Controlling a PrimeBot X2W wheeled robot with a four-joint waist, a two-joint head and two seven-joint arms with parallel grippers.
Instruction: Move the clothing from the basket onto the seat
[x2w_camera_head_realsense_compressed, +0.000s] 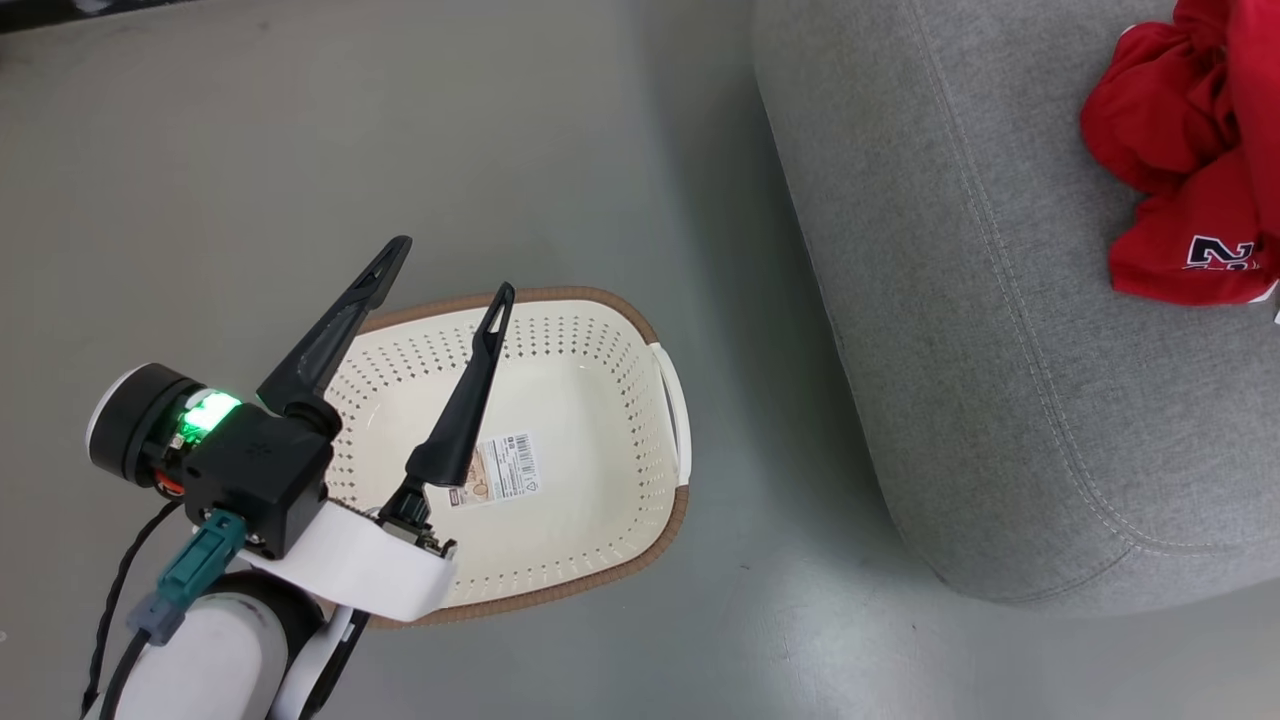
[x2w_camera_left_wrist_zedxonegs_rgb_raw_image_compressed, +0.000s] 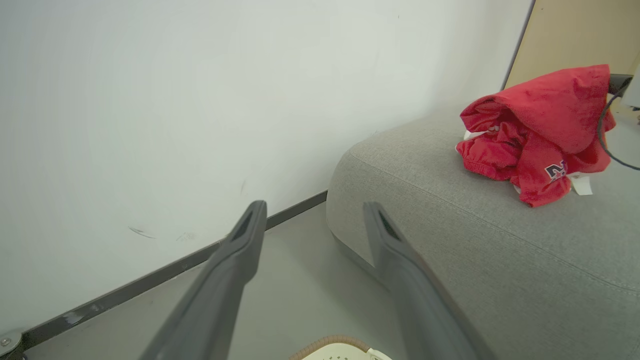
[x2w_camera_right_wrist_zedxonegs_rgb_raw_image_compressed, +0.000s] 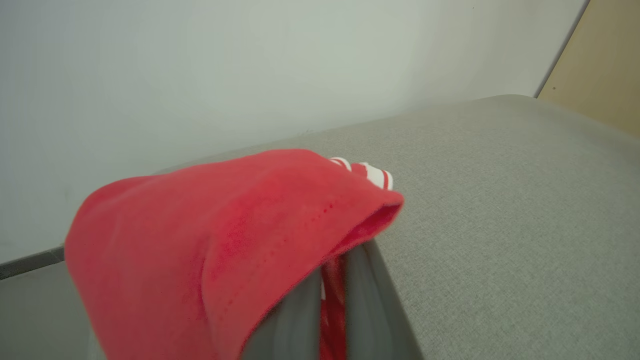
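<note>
**Head view:** the basket (x2w_camera_head_realsense_compressed: 600, 335), an oval of cream perforated plastic with a brown rim and white handle, stands on the smooth grey floor (x2w_camera_head_realsense_compressed: 250, 150) at 6 o'clock. A barcode sticker (x2w_camera_head_realsense_compressed: 498, 470) lies on its bottom, its print too small to read. The left gripper (x2w_camera_head_realsense_compressed: 452, 265) hangs over the basket, fingers spread wide, with a green light (x2w_camera_head_realsense_compressed: 205, 412) on its wrist. The seat (x2w_camera_head_realsense_compressed: 1000, 350), grey woven upholstery with a rounded corner and stitched seams, lies at 3 o'clock of the basket, apart from it. The clothing (x2w_camera_head_realsense_compressed: 1170, 130), crumpled red fabric, rests on the seat at 2 o'clock. Its dark, white-edged lettering (x2w_camera_head_realsense_compressed: 1220, 252) is partly folded under, with a "2" legible.

**Left wrist view:** adds a white wall (x2w_camera_left_wrist_zedxonegs_rgb_raw_image_compressed: 200, 100), dark skirting (x2w_camera_left_wrist_zedxonegs_rgb_raw_image_compressed: 150, 281) and a white tag (x2w_camera_left_wrist_zedxonegs_rgb_raw_image_compressed: 581, 185) beside the heap.

**Right wrist view:** adds the right gripper (x2w_camera_right_wrist_zedxonegs_rgb_raw_image_compressed: 332, 285), fingers pressed together and pinching a red-and-white striped fold. Red cloth is draped over the fingers, above the seat.
</note>
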